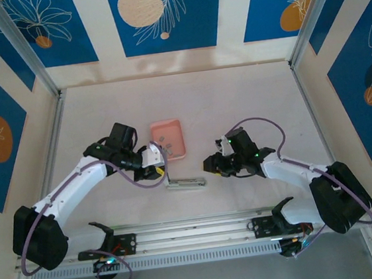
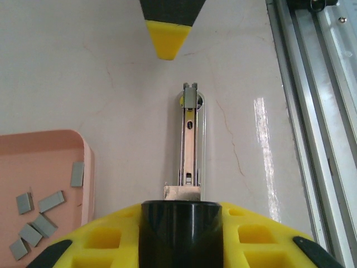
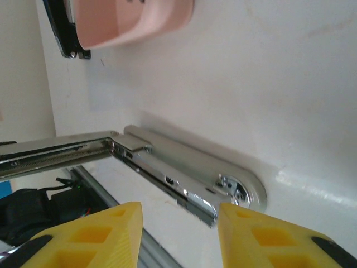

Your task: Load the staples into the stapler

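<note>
Top view, stapler: we find the stapler (image 1: 187,183) lying opened out on the bench (image 1: 235,101). One limb lies flat and points toward the right arm, the other is turned out toward the tray.
Top view, tray: a salmon-pink tray (image 1: 174,155) sits just beyond the stapler. The staples (image 1: 163,140) lie loose inside it as small grey specks.
Top view, left fingers: the left fingers (image 1: 159,171) stand at the turned-out limb, between tray and stapler.
Top view, right fingers: the right fingers (image 1: 211,166) sit at the free end of the flat limb.
Left wrist view, stapler: the metal channel of the stapler (image 2: 190,139) runs straight away from the camera on the pale bench (image 2: 83,84).
Left wrist view, fingers: one yellow tip (image 2: 167,39) of the right hand hangs beyond the stapler's far end and both left fingers lie close under the camera. The left fingers grip the stapler.
Left wrist view, staples: six grey strips (image 2: 51,201) lie scattered in the tray's corner (image 2: 88,167), beside the stapler and apart from it.
Right wrist view, stapler: the stapler (image 3: 178,170) is hinged open, its channel limb running left and its rounded base end running right.
Right wrist view, fingers: the two yellow fingers (image 3: 100,234) stand apart and open, with nothing held. The stapler's base end lies just ahead of the gap.
Right wrist view, tray: the pink tray (image 3: 134,19) lies beyond the stapler.
</note>
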Motion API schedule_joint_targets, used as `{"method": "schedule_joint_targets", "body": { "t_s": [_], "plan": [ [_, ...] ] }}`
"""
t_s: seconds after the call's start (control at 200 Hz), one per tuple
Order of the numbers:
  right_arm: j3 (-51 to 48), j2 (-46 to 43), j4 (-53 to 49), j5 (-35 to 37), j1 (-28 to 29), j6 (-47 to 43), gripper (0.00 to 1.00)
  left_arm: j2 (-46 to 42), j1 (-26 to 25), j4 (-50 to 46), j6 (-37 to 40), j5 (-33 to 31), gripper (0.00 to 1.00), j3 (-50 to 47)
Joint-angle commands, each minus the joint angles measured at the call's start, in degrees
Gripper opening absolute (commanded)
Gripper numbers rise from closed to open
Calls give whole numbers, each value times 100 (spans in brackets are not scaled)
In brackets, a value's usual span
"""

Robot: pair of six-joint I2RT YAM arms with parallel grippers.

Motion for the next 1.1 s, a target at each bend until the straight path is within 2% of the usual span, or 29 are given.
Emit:
{"method": "schedule_joint_targets", "body": {
  "t_s": [0.0, 0.35, 0.61, 0.755, 0.825, 0.915, 1.095],
  "plan": [
    [-54, 152, -3, -490, 54, 380, 40, 6, -42, -119, 143, 7, 20, 254],
    [157, 1125, 567, -766, 353, 609, 35, 44, -38, -203, 148, -36, 20, 300],
    [197, 1367, 760, -694, 428, 688, 30, 48, -41, -251, 165, -53, 20, 282],
    [224, 1393, 827, -727, 429, 700, 31, 53, -43, -344, 222, -145, 19, 300],
    [221, 1382, 836, -716, 412, 706, 38, 48, -39, -382, 239, -168, 19, 317],
    [213, 1375, 874, -713, 389, 721, 41, 42, -34, -400, 244, -175, 19, 312],
    [249, 1459, 832, -739, 378, 725, 36, 46, -38, -401, 245, -168, 19, 309]
  ]
}}
